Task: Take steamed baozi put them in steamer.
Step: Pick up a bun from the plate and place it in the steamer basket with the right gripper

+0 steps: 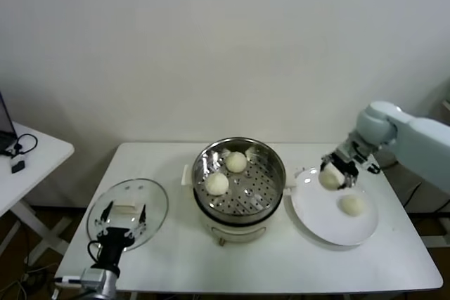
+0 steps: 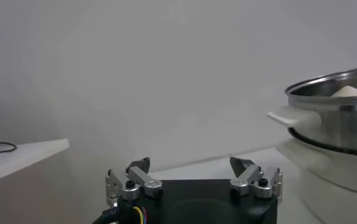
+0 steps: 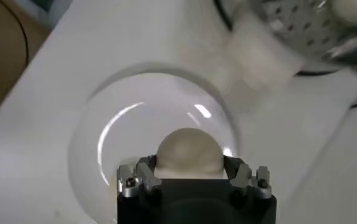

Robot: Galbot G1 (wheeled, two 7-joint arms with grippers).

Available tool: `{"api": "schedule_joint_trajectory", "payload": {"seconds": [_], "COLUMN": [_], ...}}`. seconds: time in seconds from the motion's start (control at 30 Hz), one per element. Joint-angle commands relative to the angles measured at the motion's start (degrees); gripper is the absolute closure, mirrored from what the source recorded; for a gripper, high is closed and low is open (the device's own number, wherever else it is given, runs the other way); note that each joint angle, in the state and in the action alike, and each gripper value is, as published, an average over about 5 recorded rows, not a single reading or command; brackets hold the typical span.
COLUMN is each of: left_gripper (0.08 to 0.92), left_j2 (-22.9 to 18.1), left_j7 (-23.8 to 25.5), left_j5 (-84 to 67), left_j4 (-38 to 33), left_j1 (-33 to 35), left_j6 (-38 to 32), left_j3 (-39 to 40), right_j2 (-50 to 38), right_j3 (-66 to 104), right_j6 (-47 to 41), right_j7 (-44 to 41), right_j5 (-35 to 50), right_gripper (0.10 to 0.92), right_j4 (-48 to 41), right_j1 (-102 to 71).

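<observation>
Steamer [image 1: 239,182], steel pot on white base, centre of white surface [image 1: 176,261]: holds two steamed baozi [image 1: 236,161] [image 1: 216,183] on its perforated floor. White plate [image 1: 320,226], just to the steamer's right: one baozi [image 1: 351,205] lying on it; a fourth baozi [image 3: 188,152] pinched between the fingers of the right end effector [image 1: 335,172], raised above the plate's far-left rim. Left end effector [image 1: 120,224], fingers spread and holding nothing, at the near-left corner over the glass lid [image 1: 151,198].
</observation>
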Motion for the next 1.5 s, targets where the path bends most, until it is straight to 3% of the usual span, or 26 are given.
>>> {"api": "schedule_joint_trajectory", "payload": {"seconds": [0.03, 0.33, 0.63, 1.5], "left_gripper": [0.177, 0.177, 0.177, 0.177], "left_j2": [0.16, 0.21, 0.04, 1.46], "left_j7": [-0.17, -0.21, -0.11, 0.08], "left_j5": [0.31, -0.11, -2.44, -5.46], "left_j4": [-0.27, -1.18, -2.04, -0.36], "left_j1": [-0.15, -0.32, 0.97, 1.31], "left_j6": [0.19, 0.38, 0.67, 0.53], "left_j3": [0.53, 1.14, 0.87, -0.76], "right_j2": [8.14, 17.42, 25.75, 26.55], "right_j3": [-6.2, -5.29, -6.83, -9.18], "right_j6": [12.89, 10.65, 9.01, 15.84], "right_j7": [-0.68, -0.05, 0.2, -0.18], "right_j5": [-8.22, -8.08, -7.24, -11.35], "right_gripper": [0.304, 0.304, 0.304, 0.304], "right_j4": [10.96, 15.58, 12.97, 12.0], "right_j1": [21.62, 16.05, 8.17, 0.76]}}
